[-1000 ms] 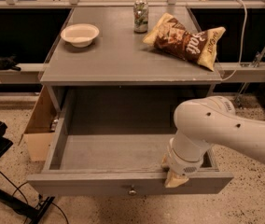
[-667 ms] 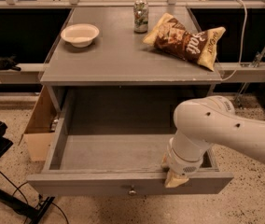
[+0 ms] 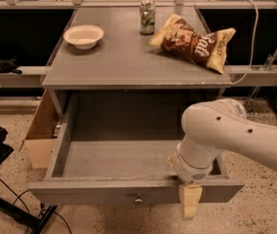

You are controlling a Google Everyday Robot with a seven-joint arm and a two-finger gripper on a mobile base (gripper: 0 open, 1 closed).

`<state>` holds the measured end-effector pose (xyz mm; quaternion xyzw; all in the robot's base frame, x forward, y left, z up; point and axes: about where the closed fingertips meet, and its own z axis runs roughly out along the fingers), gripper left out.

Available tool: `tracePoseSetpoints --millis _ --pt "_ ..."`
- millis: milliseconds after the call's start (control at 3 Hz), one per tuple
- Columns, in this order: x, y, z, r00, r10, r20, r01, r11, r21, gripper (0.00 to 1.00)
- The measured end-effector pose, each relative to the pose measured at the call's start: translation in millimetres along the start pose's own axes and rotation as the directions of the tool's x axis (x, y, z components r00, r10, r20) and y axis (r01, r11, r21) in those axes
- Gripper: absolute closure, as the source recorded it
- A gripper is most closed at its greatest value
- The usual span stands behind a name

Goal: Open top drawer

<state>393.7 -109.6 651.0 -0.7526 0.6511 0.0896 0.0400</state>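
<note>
fingers of gripper open at top drawer front, pulled out camera-ward

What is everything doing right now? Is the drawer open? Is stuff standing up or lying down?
top drawer: pulled far out, open
gripper: at the drawer's front edge, right of the knob
bowl: upright on the table
can: standing upright
chip bag: lying down flat

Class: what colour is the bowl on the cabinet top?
Cream-white bowl, camera view. The gripper is at the top drawer front.
</note>
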Motion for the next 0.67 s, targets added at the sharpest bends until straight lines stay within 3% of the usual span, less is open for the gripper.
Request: tracePoseSetpoints --millis 333,667 --pt "-4 -2 -37 0.999 -0.038 0.0 0.037 0.995 0.093 0.0" --pt "-25 5 -86 0.992 -0.111 -0.051 0.119 0.9721 0.202 0.0"
